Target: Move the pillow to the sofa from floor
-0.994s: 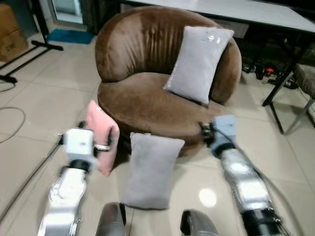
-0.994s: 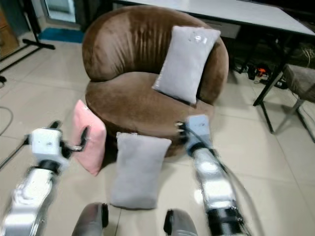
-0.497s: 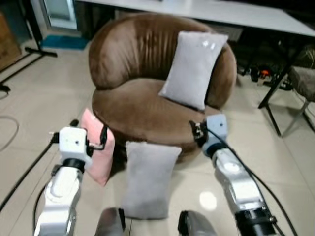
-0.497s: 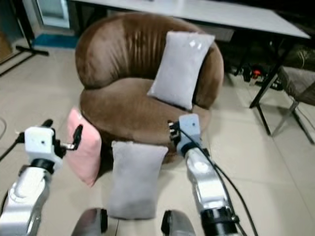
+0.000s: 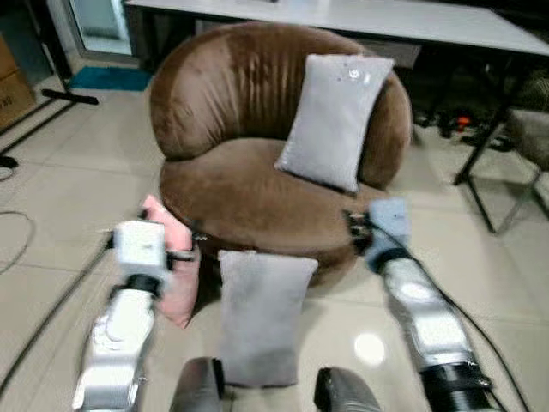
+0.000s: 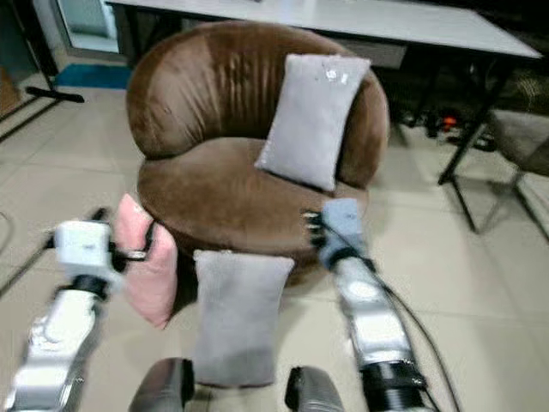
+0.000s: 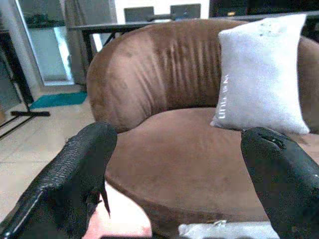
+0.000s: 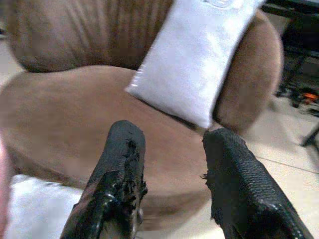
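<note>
Fingers of the left gripper are spread wide with nothing between them, hovering just above the pink velvet pillow that leans upright against the lower left front of the round brown velvet sofa. The right gripper is parted to a moderate gap and also holds nothing; it hangs beside the sofa's front right edge, pointed across the seat. Between the two silver arms, a grey rectangular pillow stands on the glossy cream tiled floor, its top edge resting against the sofa's front. A second grey pillow is propped tilted against the backrest on the right half of the seat, leaving the left half of the cushion bare. Open tiles stretch to the left, crossed by a thin black cable. Behind the sofa runs a white-topped table with black legs, and a chair's edge stands at the far right, well apart from the right arm.
</note>
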### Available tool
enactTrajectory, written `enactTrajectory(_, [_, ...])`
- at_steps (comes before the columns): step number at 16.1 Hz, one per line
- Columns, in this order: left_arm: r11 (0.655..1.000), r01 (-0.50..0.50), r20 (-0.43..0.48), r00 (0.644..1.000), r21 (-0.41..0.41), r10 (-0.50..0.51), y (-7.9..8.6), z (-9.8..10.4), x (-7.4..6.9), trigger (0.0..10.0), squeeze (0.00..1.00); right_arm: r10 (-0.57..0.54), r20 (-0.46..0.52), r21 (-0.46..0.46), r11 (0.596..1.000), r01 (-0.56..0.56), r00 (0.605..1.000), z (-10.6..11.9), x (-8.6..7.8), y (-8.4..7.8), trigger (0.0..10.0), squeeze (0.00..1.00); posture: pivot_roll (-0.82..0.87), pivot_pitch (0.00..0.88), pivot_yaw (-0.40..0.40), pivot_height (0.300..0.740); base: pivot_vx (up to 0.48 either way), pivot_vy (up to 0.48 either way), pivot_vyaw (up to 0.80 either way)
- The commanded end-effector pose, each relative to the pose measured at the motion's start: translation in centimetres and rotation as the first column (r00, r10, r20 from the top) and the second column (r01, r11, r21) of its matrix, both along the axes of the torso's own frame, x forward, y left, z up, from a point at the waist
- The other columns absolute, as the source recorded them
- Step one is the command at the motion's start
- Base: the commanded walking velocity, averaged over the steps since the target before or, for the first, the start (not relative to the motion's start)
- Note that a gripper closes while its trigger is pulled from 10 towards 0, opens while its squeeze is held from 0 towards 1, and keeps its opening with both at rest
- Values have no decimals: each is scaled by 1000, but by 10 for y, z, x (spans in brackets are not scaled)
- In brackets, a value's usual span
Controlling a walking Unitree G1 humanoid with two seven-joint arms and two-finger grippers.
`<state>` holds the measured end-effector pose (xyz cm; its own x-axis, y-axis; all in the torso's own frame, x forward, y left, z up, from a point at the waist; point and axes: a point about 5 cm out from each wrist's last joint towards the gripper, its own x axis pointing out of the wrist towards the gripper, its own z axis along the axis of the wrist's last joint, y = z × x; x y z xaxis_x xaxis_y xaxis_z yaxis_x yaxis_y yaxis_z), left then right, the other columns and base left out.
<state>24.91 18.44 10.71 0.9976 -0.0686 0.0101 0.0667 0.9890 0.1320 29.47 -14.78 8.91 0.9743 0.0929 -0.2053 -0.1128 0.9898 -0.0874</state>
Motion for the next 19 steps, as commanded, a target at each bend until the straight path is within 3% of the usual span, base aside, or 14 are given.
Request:
enactTrajectory(1, [1000, -18, -3, 1000, 14, 18, 7, 0, 0, 10000, 0, 14, 24, 9, 1000, -14, 1000, 5, 3, 7, 10000, 0, 86, 0, -65, 632, 307, 0, 0])
enactTrajectory(19, [1000, -21, -5, 1000, 6, 21, 6, -1, -4, 10000, 0, 31, 28, -8, 999, -31, 999, 7, 3, 7, 10000, 0, 89, 0, -78, 632, 320, 0, 0])
